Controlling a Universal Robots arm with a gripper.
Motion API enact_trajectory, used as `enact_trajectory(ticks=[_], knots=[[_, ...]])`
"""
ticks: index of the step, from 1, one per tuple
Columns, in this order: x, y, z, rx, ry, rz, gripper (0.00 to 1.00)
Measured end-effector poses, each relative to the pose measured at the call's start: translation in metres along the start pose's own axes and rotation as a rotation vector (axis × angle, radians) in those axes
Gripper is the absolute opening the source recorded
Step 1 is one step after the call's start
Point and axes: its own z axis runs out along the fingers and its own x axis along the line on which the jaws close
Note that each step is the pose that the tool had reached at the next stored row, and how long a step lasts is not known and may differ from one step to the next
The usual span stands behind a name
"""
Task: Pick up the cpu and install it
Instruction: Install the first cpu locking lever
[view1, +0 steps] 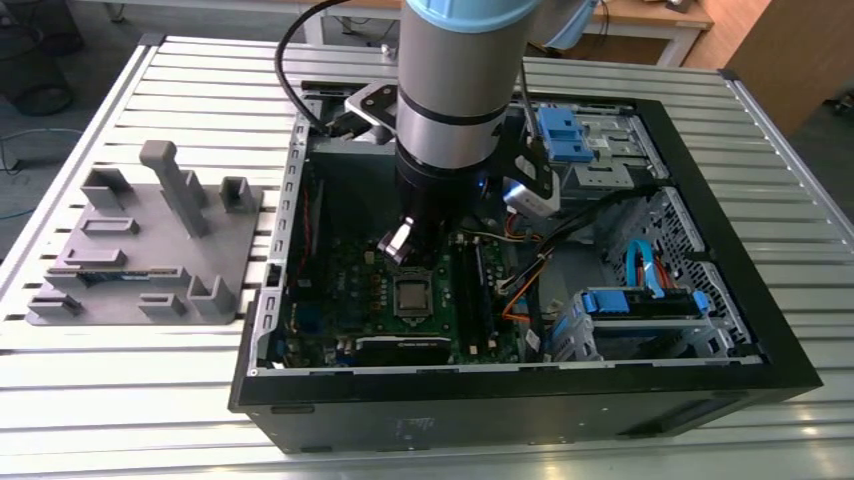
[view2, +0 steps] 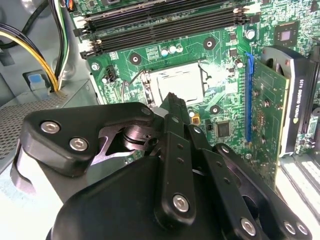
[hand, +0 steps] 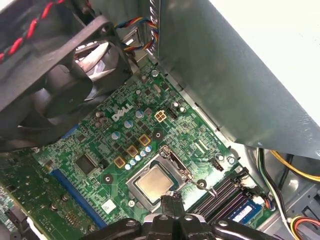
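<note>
**A:** How are the jaws standing now?

**B:** In the second wrist view the two fingers of the gripper (view2: 172, 100) are pressing together into one narrow black tip, and nothing is sitting between them. In the first wrist view the same tip (hand: 171, 200) is showing at the lower middle of the frame, just beside the edge of the socket.

**A:** And where is the cpu?

**B:** The cpu (hand: 152, 182) is lying flat inside the socket, with its silvery top facing up. In the second wrist view it (view2: 180, 82) is sitting in the middle of the frame, right beyond the fingertip. In the exterior view I am seeing it (view1: 408, 293) near the centre of the picture, directly under the arm (view1: 461, 100).

**A:** So it is already placed?

**B:** I am judging yes, because it is lying level inside the frame of the socket. I cannot tell whether the tip is touching it or hovering a little above.

**A:** What is mattering for doing this step well?

**B:** The chip should be staying flat, so any push should be going straight down and gently, never sideways. The tip should also be keeping away from the thin metal lever (hand: 175, 162) at the socket's side. The motherboard (hand: 100, 145) is crowded here: the memory slots (view2: 165, 25) are near, and the fan (hand: 60, 80) is hanging at the upper left of the first wrist view.
</note>
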Motion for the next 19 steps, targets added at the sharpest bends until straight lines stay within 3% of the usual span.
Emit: enact_trajectory(ticks=[3,10,19], knots=[[-0.0001,0.0000,-0.0019,-0.0001,-0.0001,0.000,0.11],[-0.0004,0.0003,-0.0136,-0.0014,-0.0016,0.000,0.11],[-0.0049,0.0044,-0.0142,-0.0016,-0.0017,0.000,0.11]])
